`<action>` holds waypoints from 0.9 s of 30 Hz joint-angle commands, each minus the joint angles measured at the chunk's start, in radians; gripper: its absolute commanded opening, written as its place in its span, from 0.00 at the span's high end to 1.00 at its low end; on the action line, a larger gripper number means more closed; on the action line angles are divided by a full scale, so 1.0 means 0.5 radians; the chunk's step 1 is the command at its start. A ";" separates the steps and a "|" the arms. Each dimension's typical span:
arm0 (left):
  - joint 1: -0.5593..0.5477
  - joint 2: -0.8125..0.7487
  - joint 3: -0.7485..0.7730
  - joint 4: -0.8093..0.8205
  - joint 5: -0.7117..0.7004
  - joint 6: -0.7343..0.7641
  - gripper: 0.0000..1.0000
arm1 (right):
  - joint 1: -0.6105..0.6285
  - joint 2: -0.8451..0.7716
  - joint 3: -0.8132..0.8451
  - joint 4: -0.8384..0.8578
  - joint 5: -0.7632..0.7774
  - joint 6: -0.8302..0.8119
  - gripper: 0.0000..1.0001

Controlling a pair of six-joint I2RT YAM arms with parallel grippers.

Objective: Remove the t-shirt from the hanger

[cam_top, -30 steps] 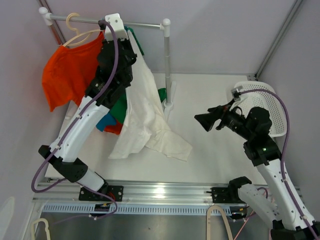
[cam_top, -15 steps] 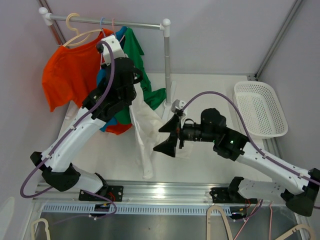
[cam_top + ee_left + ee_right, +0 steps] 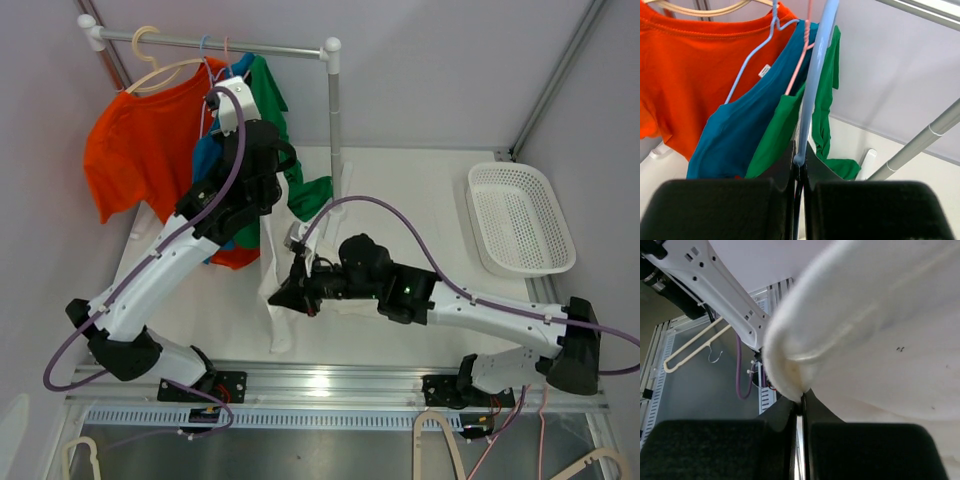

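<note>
A white t-shirt [image 3: 278,300] hangs in a narrow fold below my left arm, its lower end near the table's front edge. Its hanger [image 3: 812,85] is light blue, and my left gripper [image 3: 800,162] is shut on the hanger's lower end. The hanger curves up out of the left wrist view. My right gripper [image 3: 285,292] reaches in from the right and is shut on the t-shirt's edge at mid-height. In the right wrist view the white cloth [image 3: 865,335] bulges over the closed jaws [image 3: 801,401]. Where shirt meets hanger is hidden under the left arm.
A clothes rail [image 3: 270,46] on a post [image 3: 335,130] carries an orange shirt [image 3: 140,150], a blue shirt [image 3: 208,165] and a green shirt [image 3: 272,105] on hangers. A white basket [image 3: 520,215] sits at the right. Spare hangers [image 3: 440,435] lie below the front rail.
The right arm swung from beside the basket to the white shirt and shut on it. The left arm came down off the rail; the shirt went from hanging wide to a narrow hanging fold.
</note>
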 commanded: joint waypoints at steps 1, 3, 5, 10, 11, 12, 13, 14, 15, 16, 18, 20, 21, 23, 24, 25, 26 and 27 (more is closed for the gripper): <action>0.035 0.035 0.025 0.336 0.062 0.183 0.99 | 0.236 -0.220 -0.092 0.033 0.154 0.002 1.00; 0.112 0.121 0.166 0.217 0.200 0.101 0.99 | 0.363 -0.401 -0.297 0.018 0.301 0.057 1.00; 0.143 0.228 0.390 0.039 0.235 0.061 0.99 | 0.525 -0.505 -0.426 -0.034 0.433 0.125 1.00; 0.149 0.192 0.529 -0.112 0.387 -0.046 0.99 | 0.508 -0.475 -0.706 -0.013 0.645 0.303 1.00; 0.143 0.168 0.532 -0.224 0.443 -0.104 0.99 | 0.438 -0.463 -0.697 -0.022 0.679 0.312 1.00; 0.128 0.104 0.541 -0.313 0.531 -0.129 0.99 | 0.385 -0.451 -0.682 -0.034 0.737 0.325 1.00; 0.116 0.057 0.538 -0.424 0.742 -0.181 1.00 | 0.324 -0.456 -0.651 -0.028 0.786 0.337 1.00; 0.100 -0.004 0.480 -0.537 0.844 -0.309 0.99 | 0.263 -0.475 -0.642 -0.010 0.802 0.340 1.00; 0.042 -0.080 0.312 -0.635 0.958 -0.335 0.99 | 0.134 -0.502 -0.636 0.081 0.796 0.334 1.00; -0.004 -0.297 0.189 -0.618 1.068 -0.347 0.99 | 0.063 -0.503 -0.627 0.107 0.793 0.328 1.00; -0.150 -0.552 -0.345 -0.457 1.268 -0.378 0.99 | -0.111 -0.463 -0.523 0.070 0.851 0.319 1.00; -0.228 -0.921 -0.660 -0.412 1.406 -0.451 0.99 | -0.192 -0.316 -0.367 0.033 1.022 0.276 1.00; -0.289 -1.022 -0.789 -0.485 1.434 -0.488 0.99 | -0.238 -0.255 -0.323 -0.034 1.081 0.251 1.00; -0.357 -1.249 -0.864 -0.639 1.434 -0.601 0.99 | -0.275 -0.043 -0.228 -0.007 1.191 0.202 1.00; -0.418 -1.305 -0.876 -0.718 1.386 -0.629 0.99 | -0.296 0.037 -0.194 -0.001 1.259 0.196 1.00; -0.434 -1.357 -0.889 -0.859 1.361 -0.651 0.99 | -0.339 0.119 -0.161 0.069 1.271 0.202 1.00; -0.443 -1.436 -0.886 -0.921 1.336 -0.684 0.99 | -0.358 0.293 -0.124 0.085 1.269 0.208 1.00; -0.443 -1.471 -0.880 -0.976 1.260 -0.694 0.99 | -0.370 0.386 -0.041 0.101 1.272 0.226 1.00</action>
